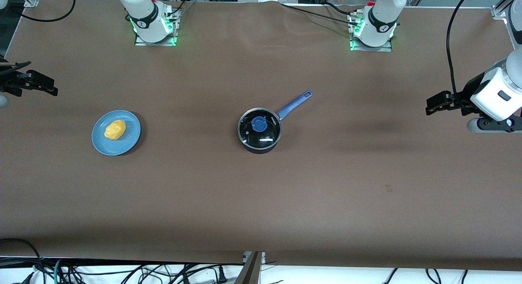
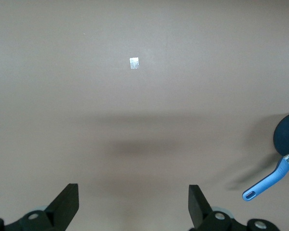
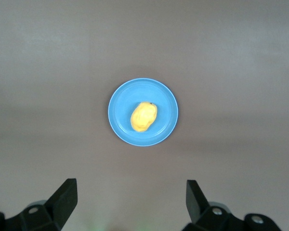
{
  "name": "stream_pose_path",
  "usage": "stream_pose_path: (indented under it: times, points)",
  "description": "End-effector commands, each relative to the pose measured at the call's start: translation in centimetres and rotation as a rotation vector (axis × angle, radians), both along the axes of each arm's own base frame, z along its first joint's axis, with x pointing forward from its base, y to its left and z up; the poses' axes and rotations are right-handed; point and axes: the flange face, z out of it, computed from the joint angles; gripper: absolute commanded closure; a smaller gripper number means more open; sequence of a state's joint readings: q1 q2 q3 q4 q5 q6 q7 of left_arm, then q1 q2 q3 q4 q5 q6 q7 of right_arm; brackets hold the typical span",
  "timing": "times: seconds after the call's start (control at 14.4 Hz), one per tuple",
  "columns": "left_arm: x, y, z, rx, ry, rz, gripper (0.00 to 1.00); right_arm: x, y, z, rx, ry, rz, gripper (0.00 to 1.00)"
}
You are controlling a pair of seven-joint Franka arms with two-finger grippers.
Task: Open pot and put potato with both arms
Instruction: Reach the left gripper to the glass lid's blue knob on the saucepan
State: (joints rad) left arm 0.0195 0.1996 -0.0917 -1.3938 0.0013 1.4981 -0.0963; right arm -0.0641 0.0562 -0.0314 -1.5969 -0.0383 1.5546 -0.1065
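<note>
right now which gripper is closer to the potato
Right. The right gripper hangs open past the plate holding the potato, at its own end. The left gripper, open, waits past the pot.

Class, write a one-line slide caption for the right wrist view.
Open right end effector above a blue plate holding the potato on the brown table.

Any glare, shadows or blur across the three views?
Front view: white glare streak on the pot lid, soft shadow bands across the table. Left wrist view: broad soft shadow on the cloth, one bright fleck. Right wrist view: potato and plate sharp and evenly lit, frame edges darker.
</note>
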Motion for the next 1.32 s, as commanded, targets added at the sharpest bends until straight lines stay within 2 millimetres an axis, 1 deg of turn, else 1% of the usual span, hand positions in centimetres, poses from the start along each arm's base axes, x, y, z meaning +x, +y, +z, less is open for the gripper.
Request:
stream_pose_path:
  times: [0.0, 0.21, 0.28, 0.35, 0.42, 0.48, 0.55, 0.62, 0.69, 0.76, 0.83, 0.9, 0.97, 1.04, 1.11, 1.18, 1.25]
  points:
    - [-0.6, 0.1, 0.7, 0.008, -0.007, -0.015, 0.0, -0.5, 0.2, 0.4, 0.027, 0.008, -0.041, 0.0]
    - [-0.6, 0.1, 0.6, 0.008, -0.007, -0.015, 0.0, -0.6, 0.4, 0.4, 0.029, 0.007, -0.038, 0.0]
    - [-0.5, -0.4, 0.5, 0.007, -0.007, -0.021, 0.0, -0.6, 0.5, 0.4, 0.029, 0.01, -0.037, 0.0]
    - [-0.5, -1.3, 0.3, 0.004, -0.005, -0.032, 0.0, -0.6, 0.4, 0.4, 0.029, 0.01, -0.038, 0.0]
    - [-0.6, -3.9, 0.1, -0.003, -0.003, -0.039, 0.0, -0.6, 0.5, 0.4, 0.029, 0.011, -0.035, 0.0]
    - [-0.6, -6.2, -0.5, -0.019, 0.009, 0.001, 0.0, -0.7, 0.4, 0.4, 0.03, 0.016, -0.037, 0.0]
    - [-0.4, -9.4, -1.6, -0.051, 0.008, 0.065, 0.0, -0.7, 0.4, 0.2, 0.03, 0.022, -0.037, 0.0]
    - [-0.1, -12.5, -2.2, -0.066, -0.026, 0.113, 0.0, -0.7, 0.4, 0.3, 0.03, 0.022, -0.037, 0.0]
    - [-0.2, -17.0, -3.4, -0.07, -0.045, 0.137, 0.0, -0.7, 0.4, 0.2, 0.03, 0.027, -0.037, 0.0]
    - [-0.5, -20.7, -5.2, -0.066, -0.041, 0.168, 0.0, -0.7, 0.4, 0.2, 0.029, 0.025, -0.037, 0.0]
    - [-0.7, -23.7, -7.0, -0.053, -0.043, 0.194, 0.0, -0.8, 0.4, 0.3, 0.029, 0.025, -0.037, 0.0]
    - [-1.2, -27.1, -8.8, -0.047, -0.057, 0.177, 0.0, -0.8, 0.4, 0.3, 0.029, 0.028, -0.037, 0.0]
    - [-1.7, -30.3, -11.0, -0.041, -0.065, 0.142, 0.0, -0.9, 0.5, 0.2, 0.03, 0.034, -0.036, 0.0]
    - [-2.2, -32.8, -13.0, -0.033, -0.071, 0.114, 0.0, -0.9, 0.5, 0.2, 0.03, 0.034, -0.036, 0.0]
    - [-2.7, -35.0, -14.7, -0.035, -0.078, 0.101, 0.0, -0.9, 0.5, 0.2, 0.03, 0.035, -0.034, 0.0]
    - [-3.1, -36.6, -16.1, -0.046, -0.083, 0.103, 0.0, -0.9, 0.5, 0.2, 0.03, 0.034, -0.036, 0.0]
    - [-3.9, -38.7, -17.4, -0.056, -0.087, 0.104, 0.0, -0.9, 0.5, 0.2, 0.031, 0.036, -0.036, 0.0]
